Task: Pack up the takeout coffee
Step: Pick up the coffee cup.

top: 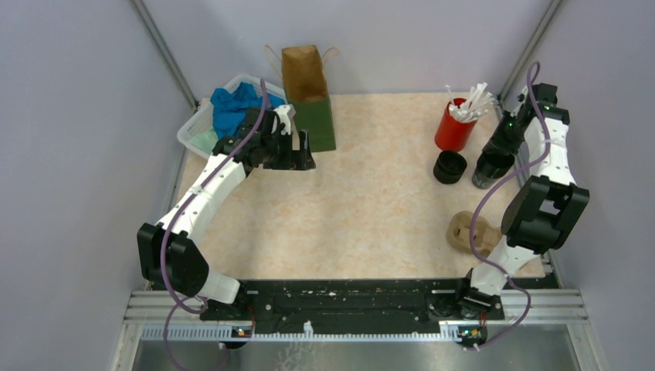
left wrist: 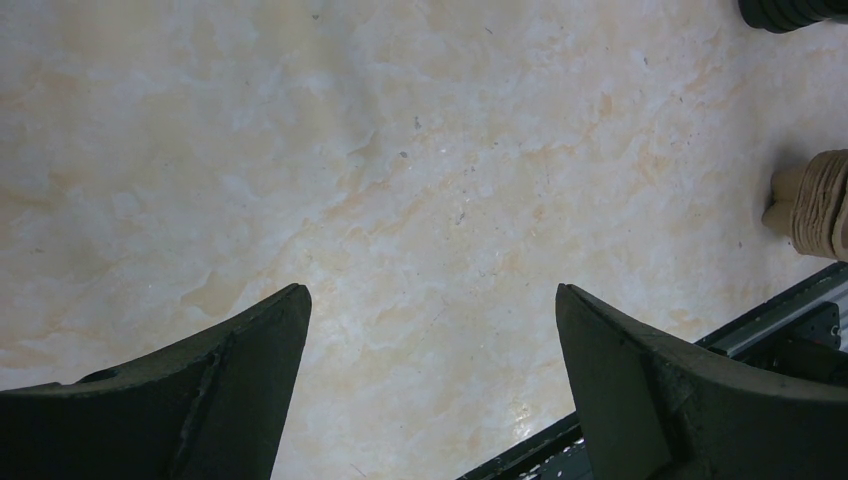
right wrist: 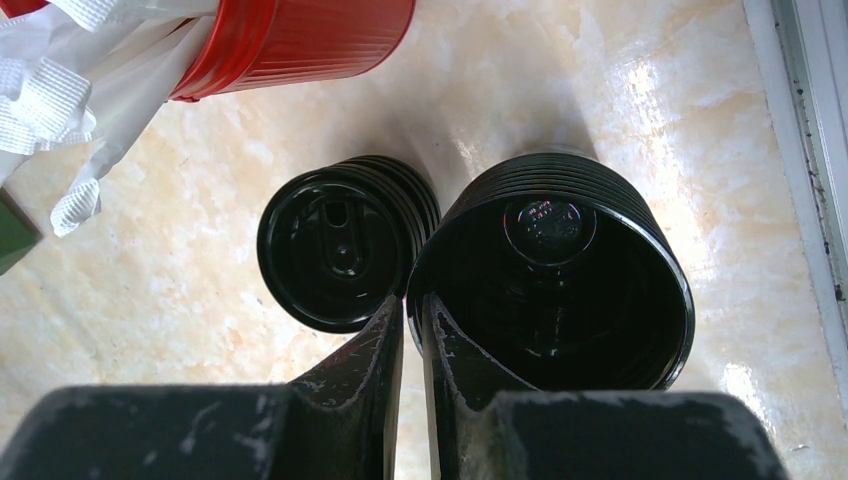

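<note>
A stack of black lids and a stack of black takeout coffee cups stand side by side at the right of the table, below the red cup. One stack is of round black lids. The other stack (right wrist: 560, 290) (top: 487, 175) has no lid and shows its dark inside. My right gripper (right wrist: 412, 300) (top: 491, 164) is shut on this cup stack's near rim, one finger inside and one outside. My left gripper (left wrist: 430, 292) (top: 300, 151) hangs open over bare tabletop, in front of the paper bag (top: 307, 93), with nothing between its fingers.
A red cup (top: 454, 127) (right wrist: 290, 40) of white sticks stands just behind the black cups. The tan pulp carrier (top: 470, 232) (left wrist: 815, 200) lies near the right arm's base. A clear bin (top: 193, 127) with blue cloth sits back left. The right wall is close.
</note>
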You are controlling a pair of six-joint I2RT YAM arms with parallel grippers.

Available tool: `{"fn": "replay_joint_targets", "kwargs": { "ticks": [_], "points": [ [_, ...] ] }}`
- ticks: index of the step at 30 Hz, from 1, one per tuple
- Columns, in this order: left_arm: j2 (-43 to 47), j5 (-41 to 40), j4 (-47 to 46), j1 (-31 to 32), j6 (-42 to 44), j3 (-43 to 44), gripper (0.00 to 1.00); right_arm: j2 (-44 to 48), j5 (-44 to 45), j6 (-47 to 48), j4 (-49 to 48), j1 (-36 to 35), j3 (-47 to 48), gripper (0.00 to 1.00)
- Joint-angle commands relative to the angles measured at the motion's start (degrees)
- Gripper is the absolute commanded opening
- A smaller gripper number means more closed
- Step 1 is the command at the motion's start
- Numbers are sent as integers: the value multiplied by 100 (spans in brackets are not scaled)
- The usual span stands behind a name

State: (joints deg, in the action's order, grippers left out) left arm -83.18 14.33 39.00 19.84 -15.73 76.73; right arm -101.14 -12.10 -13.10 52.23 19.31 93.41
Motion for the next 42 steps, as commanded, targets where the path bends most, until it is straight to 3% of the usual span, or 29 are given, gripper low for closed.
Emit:
{"fn": "replay_joint_targets", "kwargs": {
  "ticks": [1, 10, 20, 42],
  "points": [
    [61, 87, -174, 20, 105, 199, 98, -76, -35, 36, -159, 23, 13, 13],
    [81, 62, -170, 14, 114, 191, 98, -132, -12, 37, -160, 24, 45, 12],
    [75, 72, -177, 18, 114, 213, 98, 61, -3, -25, -35, 15, 160, 0],
    [49, 183, -217, 21, 43, 250, 98, 439, 1561, 30, 223, -466, 362, 0]
  ]
}}
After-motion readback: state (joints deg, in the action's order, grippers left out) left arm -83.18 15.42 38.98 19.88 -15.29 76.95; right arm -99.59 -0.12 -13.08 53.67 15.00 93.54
